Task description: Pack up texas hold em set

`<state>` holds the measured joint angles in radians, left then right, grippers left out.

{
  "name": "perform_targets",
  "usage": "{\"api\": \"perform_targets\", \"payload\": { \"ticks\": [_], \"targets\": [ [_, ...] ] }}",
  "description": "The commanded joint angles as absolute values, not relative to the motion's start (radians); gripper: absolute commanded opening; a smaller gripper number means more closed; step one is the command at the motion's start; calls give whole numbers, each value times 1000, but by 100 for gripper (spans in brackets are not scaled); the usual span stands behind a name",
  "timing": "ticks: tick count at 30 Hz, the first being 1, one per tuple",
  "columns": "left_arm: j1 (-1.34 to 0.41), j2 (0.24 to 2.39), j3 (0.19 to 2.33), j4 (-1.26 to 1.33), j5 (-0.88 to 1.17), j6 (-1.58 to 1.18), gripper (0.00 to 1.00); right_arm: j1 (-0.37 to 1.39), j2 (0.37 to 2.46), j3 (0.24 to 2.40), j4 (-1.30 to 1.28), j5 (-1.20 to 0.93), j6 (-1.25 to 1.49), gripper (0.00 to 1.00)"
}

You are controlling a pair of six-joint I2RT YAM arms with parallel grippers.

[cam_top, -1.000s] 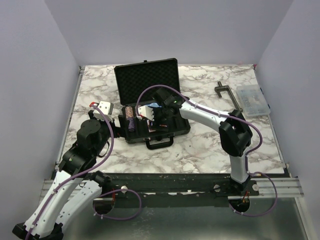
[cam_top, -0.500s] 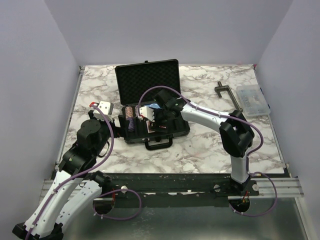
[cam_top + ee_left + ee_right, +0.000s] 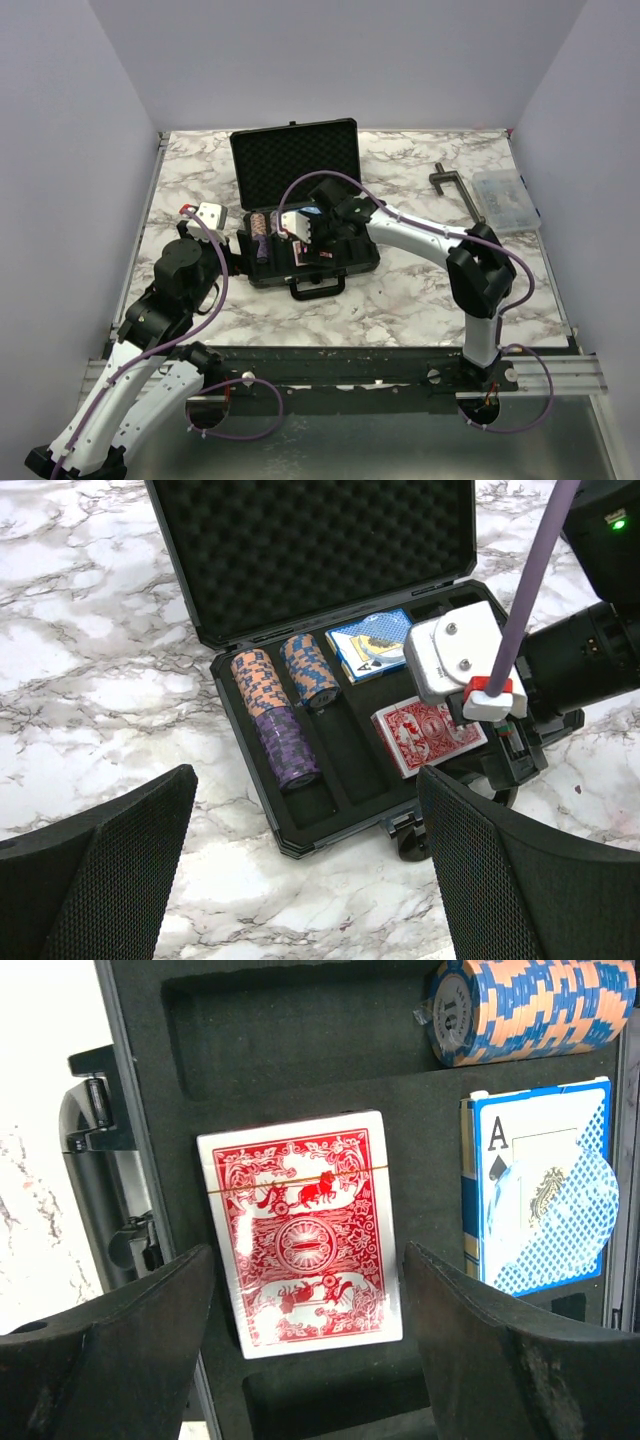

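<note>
**Step in hand: seating the red deck, then withdrawing**

1. Status. The case [image 3: 296,162] lies open on the bench [image 3: 400,290], with its lid raised at the far side. The red deck [image 3: 300,1230] lies face down in the tray, towards the case's handle side. The blue deck [image 3: 540,1190] sits in the adjoining recess, nearer the lid. Three chip stacks [image 3: 272,715] lie in the slots at the left end of the case.

2. Right gripper [image 3: 307,1260]. It hangs over the red deck with its jaws apart, one on each side of the deck. A clear gap shows on both sides, and the gripper has hold of nothing.

3. Left gripper [image 3: 310,780]. It is spread wide and empty, and hovers off the left end of the case.

4. Procedure. Close the right gripper on the red deck. Avoid sideways travel, since a finger that brushes the deck would likely skew it.

5. Check. The wrist view does not show whether the red deck sits flush in its recess. If an edge rides on the foam, press it down before the lid is swung shut.

6. Caution. Route both arms clear of the raised lid.
</note>
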<state>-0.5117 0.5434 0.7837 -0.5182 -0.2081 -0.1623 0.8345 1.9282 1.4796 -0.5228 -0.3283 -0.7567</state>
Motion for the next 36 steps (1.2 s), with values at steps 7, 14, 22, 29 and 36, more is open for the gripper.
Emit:
{"api": "perform_targets", "payload": {
  "ticks": [7, 14, 22, 29, 36],
  "targets": [
    [-509, 537, 773, -511, -199, -152, 91, 859, 1825, 1462, -499, -395, -626, 70],
    [-509, 534, 773, -510, -200, -152, 91, 859, 1762, 1348, -225, -294, -377, 43],
    [-509, 536, 773, -509, -198, -152, 91, 861, 1709, 1176, -9, -117, -44, 1],
    [-509, 539, 773, -511, -198, -152, 91, 867, 1651, 1062, 168, -23, 205, 1],
    [-509, 541, 772, -511, -201, -153, 91, 871, 1645, 1037, 248, 30, 291, 1]
  ]
}}
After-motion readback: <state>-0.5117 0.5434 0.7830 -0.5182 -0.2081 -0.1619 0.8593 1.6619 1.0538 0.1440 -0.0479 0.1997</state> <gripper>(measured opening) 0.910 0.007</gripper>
